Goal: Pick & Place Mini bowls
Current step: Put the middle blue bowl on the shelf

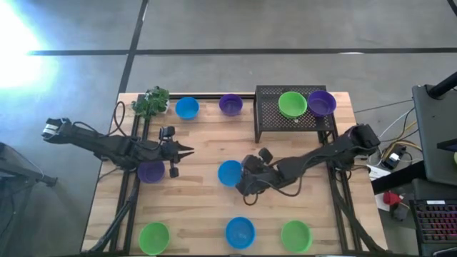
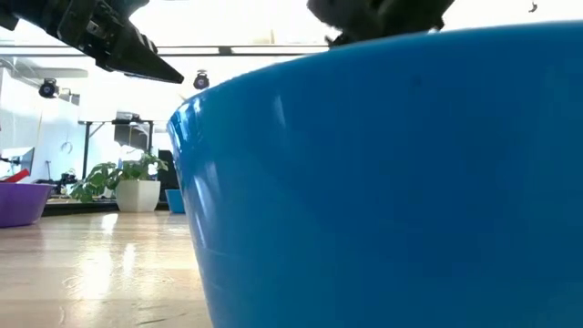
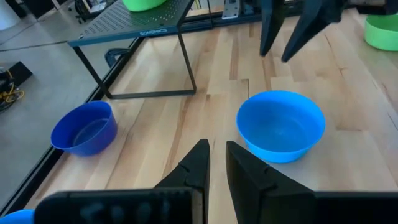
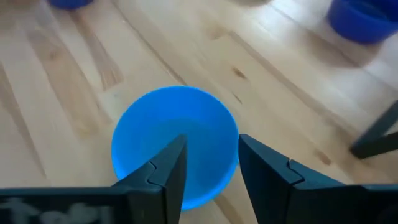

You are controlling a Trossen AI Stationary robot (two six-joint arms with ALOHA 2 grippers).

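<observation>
Hovering at the centre of the high view, the right gripper (image 1: 238, 183) has its fingers (image 4: 168, 171) partly open over a small round glossy blue plastic bowl (image 1: 230, 173), probably so they can straddle its thin rim. The bowl sits upright and unheld on the pale planked wooden bench (image 1: 207, 207). Left of centre, the left gripper (image 1: 188, 150) waits, fingers narrow and empty, beside a purple plastic bowl (image 1: 151, 172).

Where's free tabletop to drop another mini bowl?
Free: the bare wood between the centre blue bowl and the front row's blue bowl, and between the back purple bowl and the centre. Crowded: the black rack, already holding two bowls.
</observation>
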